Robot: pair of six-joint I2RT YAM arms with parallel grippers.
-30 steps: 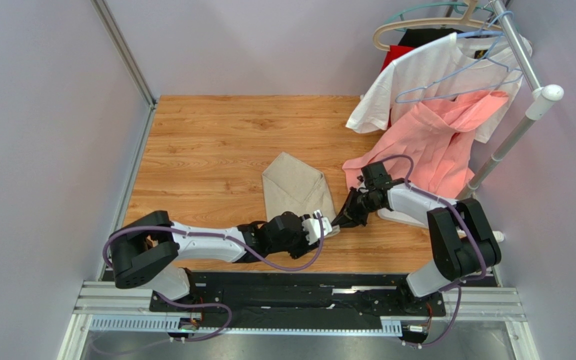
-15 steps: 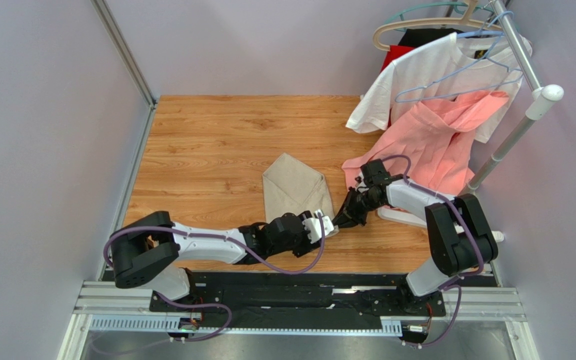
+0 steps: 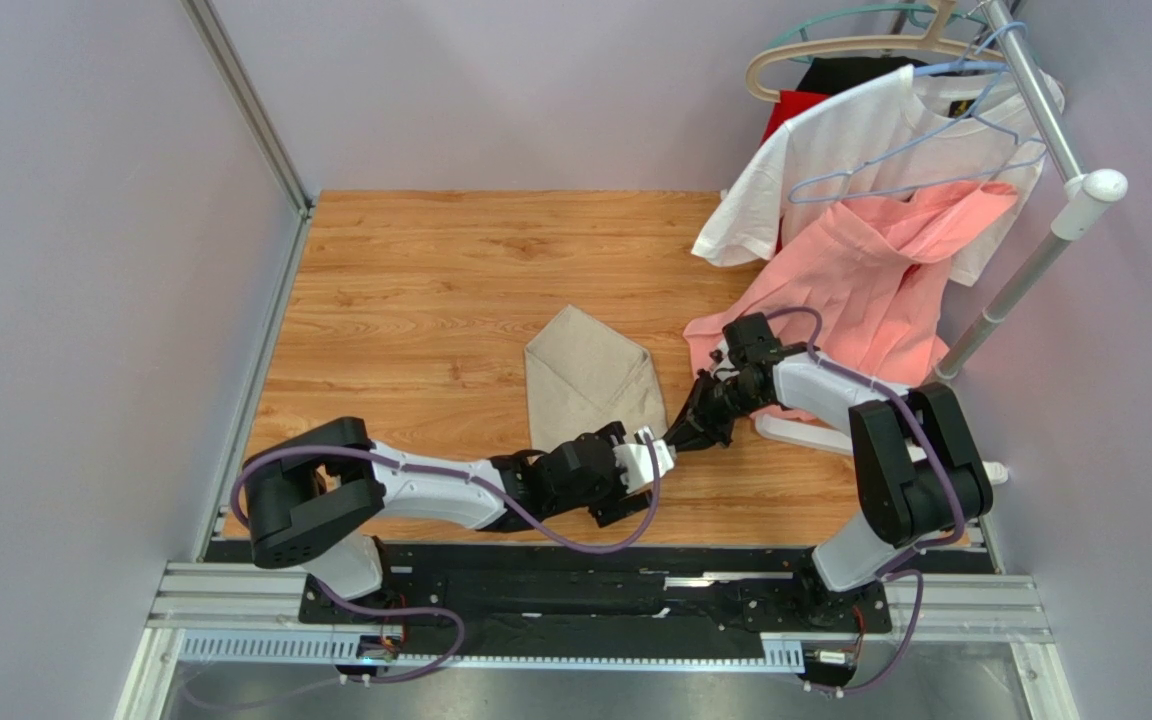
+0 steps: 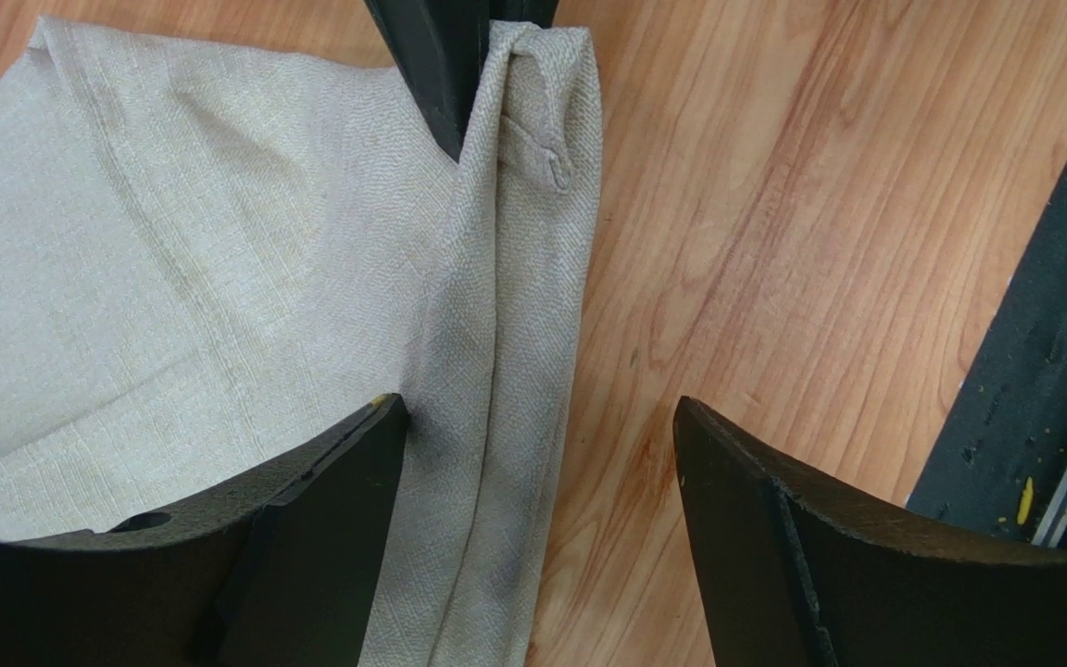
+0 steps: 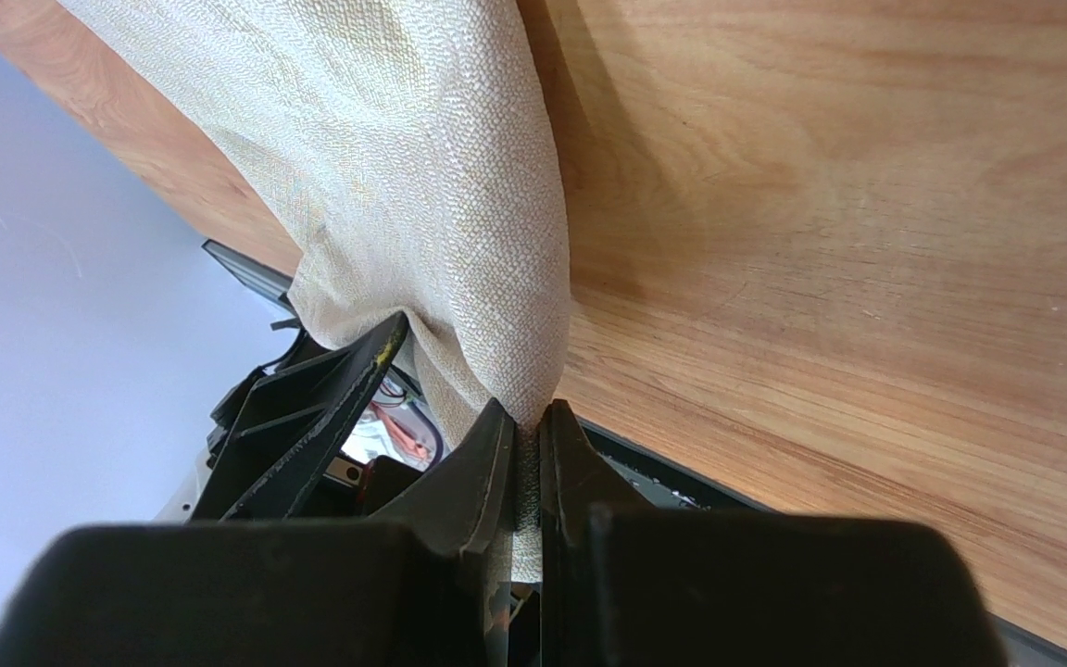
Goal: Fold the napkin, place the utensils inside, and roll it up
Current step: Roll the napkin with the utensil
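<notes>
Fingers (image 4: 317,528) of the left gripper (image 4: 536,417) stand wide apart, gripping nothing: one over the large beige-tan square cloth napkin (image 4: 191,278), the other over bare wood, with a narrow folded strip of the cloth's right edge running between them. Whether either finger touches the cloth cannot be told. Right gripper (image 5: 528,424): fingers pressed together, clamped on a bunched fold at the napkin's (image 5: 414,167) near right corner; the cloth rises from that pinch and drapes away over the boards. Top view: napkin (image 3: 590,375) lies folded into a rough kite shape near the middle of the light-brown wood-grain table (image 3: 432,285), its point toward the far side. Both grippers meet at the napkin's near right corner, left gripper (image 3: 654,455) reaching in from the near left, right gripper (image 3: 683,437) from the right, just beside each other. Salmon-pink garment (image 3: 868,285) hangs from a white rack pole (image 3: 1040,255) at the far right, its lower edge trailing on the table beside the right arm. White T-shirt (image 3: 838,150) hangs above it. No purple cutlery can be made out in any view.
</notes>
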